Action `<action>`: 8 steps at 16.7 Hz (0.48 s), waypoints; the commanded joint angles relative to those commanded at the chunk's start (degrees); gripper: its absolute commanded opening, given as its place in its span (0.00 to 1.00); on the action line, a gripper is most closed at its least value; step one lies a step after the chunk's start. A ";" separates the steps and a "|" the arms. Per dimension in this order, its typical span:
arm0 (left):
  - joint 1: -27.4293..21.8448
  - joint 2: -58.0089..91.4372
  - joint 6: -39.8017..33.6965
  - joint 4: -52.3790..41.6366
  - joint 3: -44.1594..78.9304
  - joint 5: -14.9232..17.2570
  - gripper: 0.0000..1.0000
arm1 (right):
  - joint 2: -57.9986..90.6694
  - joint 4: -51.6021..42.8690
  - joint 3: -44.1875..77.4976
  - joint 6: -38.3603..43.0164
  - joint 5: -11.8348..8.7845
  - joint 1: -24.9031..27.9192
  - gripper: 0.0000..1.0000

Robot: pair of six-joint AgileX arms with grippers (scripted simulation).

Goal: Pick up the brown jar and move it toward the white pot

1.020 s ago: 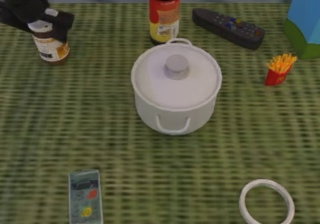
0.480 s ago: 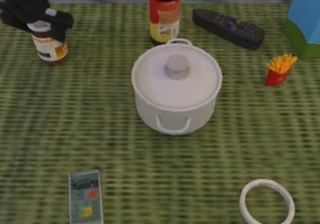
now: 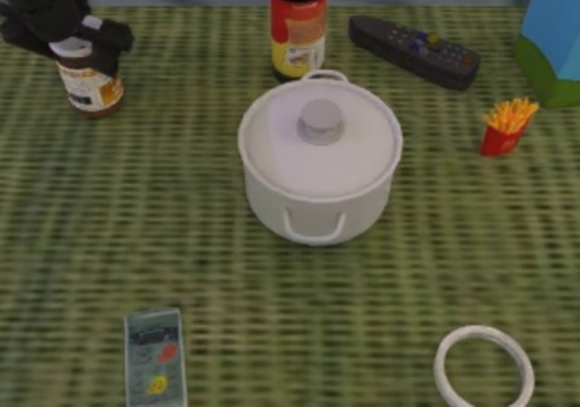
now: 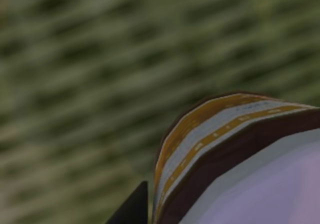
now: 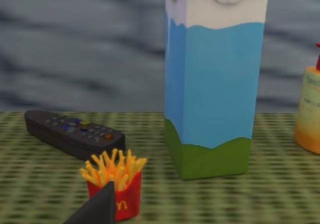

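Top view is showing the left gripper (image 3: 77,33) sitting over the brown jar (image 3: 91,85) at about ten o'clock on the table, its dark fingers (image 3: 111,35) reaching across the jar's white lid. Those fingers are looking closed around the cap, and the jar is looking held, though I cannot tell whether it is resting on the green woven mat (image 3: 181,244) or hanging just above it. Gripping from above makes sense here: the jar is short and upright, so a hold near the lid is keeping it level for carrying.

Left wrist view is filling with the jar's label band (image 4: 210,129) and the mat behind it, with one dark fingertip (image 4: 132,209) just beside the jar's side.

The white pot (image 3: 319,167) is standing at the centre, well apart from the jar, toward four o'clock from it. A dark bottle (image 3: 298,22) is standing at twelve o'clock just behind the pot, so I judge the carry should be staying in front of it.

The right arm is parked off the top view; its wrist camera is looking at the fries box (image 5: 116,186), the remote (image 5: 72,132) and a carton (image 5: 212,84), with only one fingertip showing, so I cannot tell its state.
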 joint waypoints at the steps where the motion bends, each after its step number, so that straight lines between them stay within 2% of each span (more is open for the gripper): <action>1: 0.12 -0.07 0.09 -0.01 0.01 -0.03 0.00 | 0.00 0.00 0.00 0.00 0.00 0.00 1.00; 4: 0.30 -2.31 -0.01 0.01 -2.22 -0.09 0.00 | 0.00 0.00 0.00 0.00 0.00 0.00 1.00; 8: 0.62 -13.64 0.01 -0.23 -13.05 -0.26 0.00 | 0.00 0.00 0.00 0.00 0.00 0.00 1.00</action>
